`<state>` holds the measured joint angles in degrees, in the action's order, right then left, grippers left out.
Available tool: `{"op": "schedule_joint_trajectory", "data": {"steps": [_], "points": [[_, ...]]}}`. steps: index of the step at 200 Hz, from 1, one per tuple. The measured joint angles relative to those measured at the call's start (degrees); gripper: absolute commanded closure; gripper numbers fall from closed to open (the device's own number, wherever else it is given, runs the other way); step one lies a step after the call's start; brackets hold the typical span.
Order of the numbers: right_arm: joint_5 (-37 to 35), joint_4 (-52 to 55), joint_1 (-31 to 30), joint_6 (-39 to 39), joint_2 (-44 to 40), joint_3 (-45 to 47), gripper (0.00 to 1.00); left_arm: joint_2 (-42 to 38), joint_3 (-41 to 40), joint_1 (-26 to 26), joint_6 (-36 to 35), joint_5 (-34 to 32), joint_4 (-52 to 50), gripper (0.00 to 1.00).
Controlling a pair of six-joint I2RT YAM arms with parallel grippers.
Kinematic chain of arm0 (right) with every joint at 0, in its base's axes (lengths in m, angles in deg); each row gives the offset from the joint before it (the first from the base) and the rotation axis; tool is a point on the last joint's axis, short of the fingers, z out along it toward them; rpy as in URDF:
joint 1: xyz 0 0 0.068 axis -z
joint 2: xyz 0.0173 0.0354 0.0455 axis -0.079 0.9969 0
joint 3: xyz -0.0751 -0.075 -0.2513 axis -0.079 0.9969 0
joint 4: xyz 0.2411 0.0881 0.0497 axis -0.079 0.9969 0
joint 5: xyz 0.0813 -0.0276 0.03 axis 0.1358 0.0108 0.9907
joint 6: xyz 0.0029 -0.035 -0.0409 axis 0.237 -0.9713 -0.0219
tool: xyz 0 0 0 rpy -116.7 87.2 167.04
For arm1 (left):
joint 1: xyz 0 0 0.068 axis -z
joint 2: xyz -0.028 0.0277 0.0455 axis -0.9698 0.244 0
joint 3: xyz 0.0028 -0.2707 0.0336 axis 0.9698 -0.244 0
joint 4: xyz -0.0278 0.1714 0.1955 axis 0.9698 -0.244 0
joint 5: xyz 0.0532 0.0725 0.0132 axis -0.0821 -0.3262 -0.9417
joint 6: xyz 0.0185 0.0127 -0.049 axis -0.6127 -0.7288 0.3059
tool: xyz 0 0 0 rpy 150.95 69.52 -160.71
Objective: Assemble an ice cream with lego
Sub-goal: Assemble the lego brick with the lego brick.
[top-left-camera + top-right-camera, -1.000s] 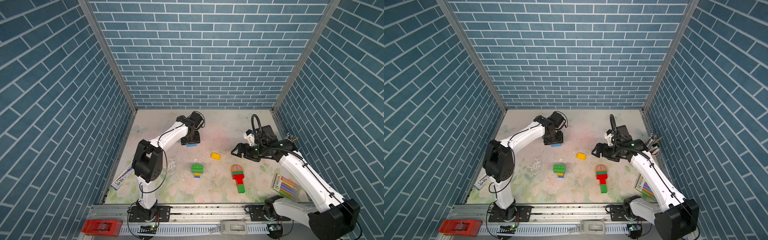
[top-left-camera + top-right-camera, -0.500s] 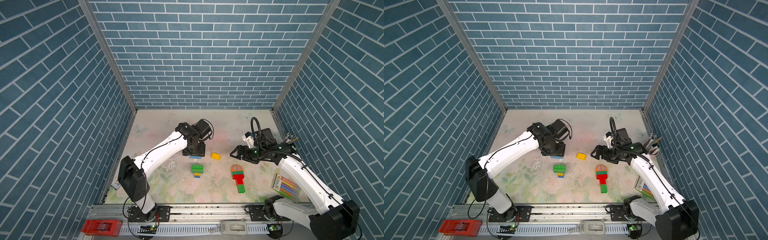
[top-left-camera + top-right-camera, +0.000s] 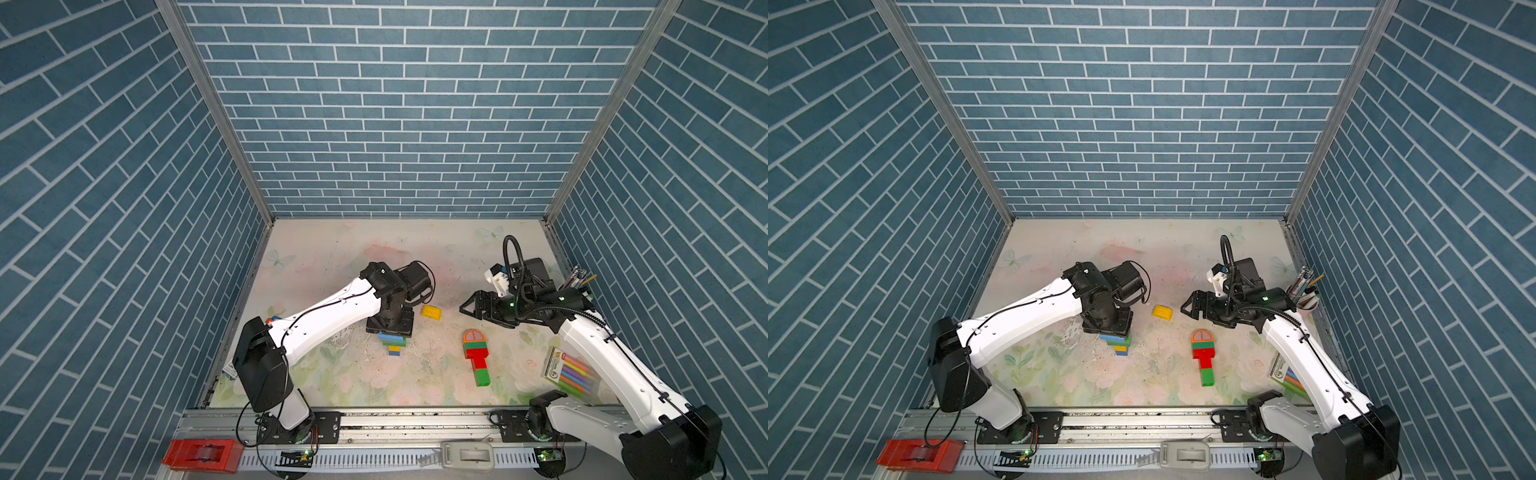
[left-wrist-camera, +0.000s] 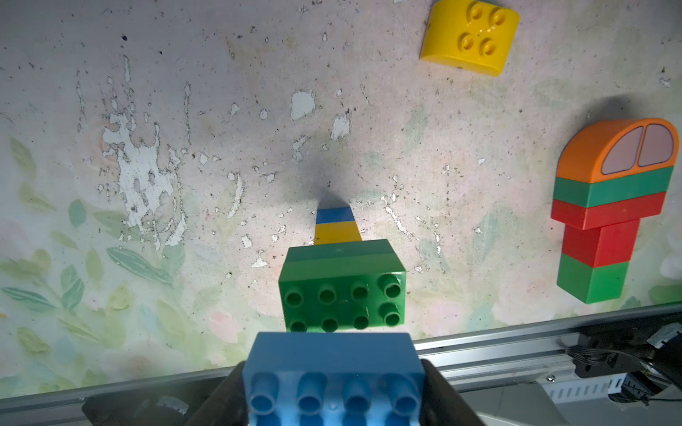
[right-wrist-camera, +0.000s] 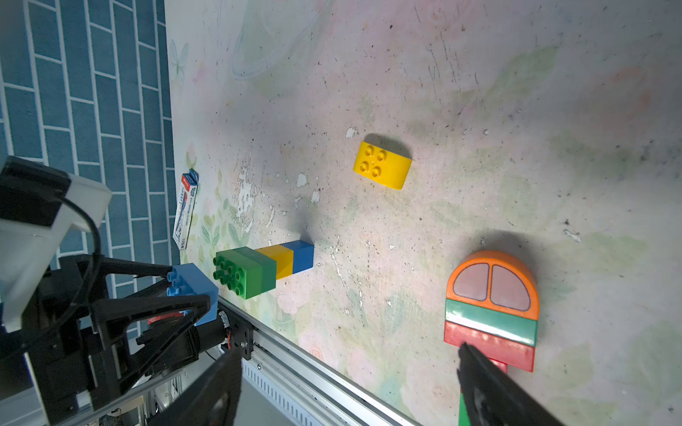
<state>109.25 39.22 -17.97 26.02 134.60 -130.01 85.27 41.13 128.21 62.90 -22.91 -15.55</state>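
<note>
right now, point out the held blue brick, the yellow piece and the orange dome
blue brick [image 4: 332,354]: left wrist view, on its smooth side face
yellow piece [image 5: 372,161]: right wrist view, between its four studs
orange dome [image 3: 475,336]: a top view, on its window print

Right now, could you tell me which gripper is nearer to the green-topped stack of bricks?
Left. The left gripper, shut on a blue brick, hovers just over the stack at its green top; the right gripper, open, hangs off to the side, beyond the yellow piece.
</note>
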Motion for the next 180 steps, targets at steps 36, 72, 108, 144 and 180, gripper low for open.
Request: {"op": "schedule_joint_trajectory", "data": {"steps": [36, 72, 108, 144, 180], "points": [[0.02, -0.17, 0.00, 0.00, 0.00, 0.00, 0.08, 0.11, 0.00, 0.09, 0.79, -0.33, 0.55, 0.59], [0.02, -0.15, 0.00, 0.00, 0.00, 0.00, 0.08, 1.57, 0.02, 0.09, 1.70, -0.48, 1.36, 0.59], [0.00, -0.17, 0.00, 0.00, 0.00, 0.00, 0.08, 2.82, 0.02, 0.09, 2.38, -0.55, 2.03, 0.59], [0.00, -0.15, 0.00, 0.00, 0.00, 0.00, 0.08, 2.82, 0.02, 0.09, 2.80, -0.59, 2.08, 0.59], [0.00, -0.15, 0.00, 0.00, 0.00, 0.00, 0.08, 2.82, -0.07, 0.09, 3.04, -0.57, 2.45, 0.59]]}}
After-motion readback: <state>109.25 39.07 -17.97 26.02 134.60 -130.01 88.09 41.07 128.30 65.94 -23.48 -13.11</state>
